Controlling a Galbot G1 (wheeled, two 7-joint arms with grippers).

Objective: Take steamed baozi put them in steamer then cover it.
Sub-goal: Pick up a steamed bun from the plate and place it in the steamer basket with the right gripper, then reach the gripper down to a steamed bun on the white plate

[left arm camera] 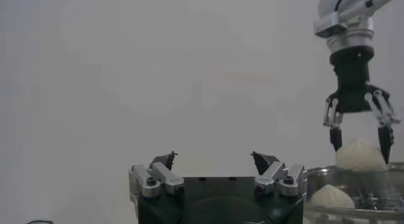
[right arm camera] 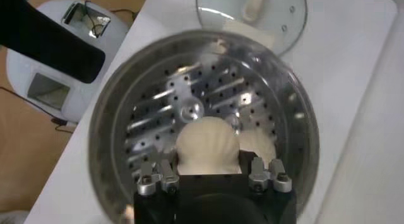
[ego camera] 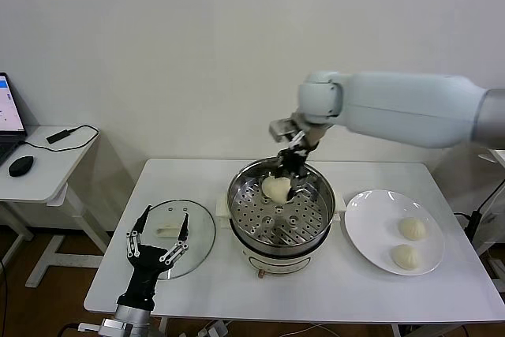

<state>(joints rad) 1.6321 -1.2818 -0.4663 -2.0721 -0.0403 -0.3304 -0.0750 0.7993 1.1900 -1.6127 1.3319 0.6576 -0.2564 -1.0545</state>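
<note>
The steamer [ego camera: 237,204] stands mid-table with its perforated tray bare in front. My right gripper [ego camera: 284,179] is shut on one baozi [ego camera: 276,189] and holds it just above the tray; the right wrist view shows this baozi [right arm camera: 207,142] between the fingers, over the steamer [right arm camera: 101,137]. A second baozi [right arm camera: 260,143] lies on the tray beside it. Two more baozi [ego camera: 412,228] [ego camera: 405,256] sit on the white plate [ego camera: 364,222]. The glass cover [ego camera: 199,244] lies flat left of the steamer. My left gripper [ego camera: 166,217] is open and empty, pointing up in front of the cover.
The plate is at the table's right, close to the steamer's white base [ego camera: 264,262]. A side table with a laptop and a mouse [ego camera: 21,165] stands at far left. The wall is close behind the table.
</note>
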